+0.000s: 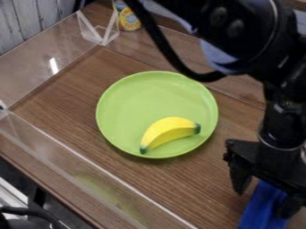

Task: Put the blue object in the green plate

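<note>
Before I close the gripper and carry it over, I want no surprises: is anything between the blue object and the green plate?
Nothing visible stands between the blue object and the green plate, just bare tabletop; the banana lies on the plate's near side.

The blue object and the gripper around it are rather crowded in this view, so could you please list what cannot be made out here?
- Blue object: in the camera view, its upper part is partly covered by the gripper, and its lower end is cut off by the bottom edge.
- Whether the fingers touch it: cannot be told from this one angle.
- Can: its top is cut off by the upper edge.
</note>
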Robot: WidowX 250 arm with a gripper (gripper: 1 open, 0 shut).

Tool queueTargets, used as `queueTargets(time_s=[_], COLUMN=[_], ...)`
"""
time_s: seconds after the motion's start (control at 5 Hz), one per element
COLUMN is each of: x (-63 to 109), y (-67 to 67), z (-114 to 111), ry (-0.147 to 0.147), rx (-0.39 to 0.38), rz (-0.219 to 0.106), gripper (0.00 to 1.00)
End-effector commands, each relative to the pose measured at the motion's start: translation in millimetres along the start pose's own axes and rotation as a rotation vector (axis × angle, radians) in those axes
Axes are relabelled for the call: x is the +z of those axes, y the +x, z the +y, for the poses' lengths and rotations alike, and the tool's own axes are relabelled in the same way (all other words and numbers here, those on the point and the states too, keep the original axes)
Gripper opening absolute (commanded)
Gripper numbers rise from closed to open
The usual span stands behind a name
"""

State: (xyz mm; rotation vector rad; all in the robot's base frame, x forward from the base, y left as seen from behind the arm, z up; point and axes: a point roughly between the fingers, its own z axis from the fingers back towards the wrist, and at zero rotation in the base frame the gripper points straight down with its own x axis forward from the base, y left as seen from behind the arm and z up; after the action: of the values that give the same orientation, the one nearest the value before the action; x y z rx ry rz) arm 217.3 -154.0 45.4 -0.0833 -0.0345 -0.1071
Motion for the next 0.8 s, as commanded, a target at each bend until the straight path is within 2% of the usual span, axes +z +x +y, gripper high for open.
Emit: queueTargets(time_s=[0.0, 0.2, 0.6], x=[2.8, 5.6, 23.2], y=[3.4, 3.6, 4.5], z=[0.7, 2.6, 6.8], ry=[-0.015, -0.014, 0.005], rx=[0.001, -0.002, 0.006], rz=[-0.025, -0.019, 0.006], gripper=[0.0, 0.0, 0.0])
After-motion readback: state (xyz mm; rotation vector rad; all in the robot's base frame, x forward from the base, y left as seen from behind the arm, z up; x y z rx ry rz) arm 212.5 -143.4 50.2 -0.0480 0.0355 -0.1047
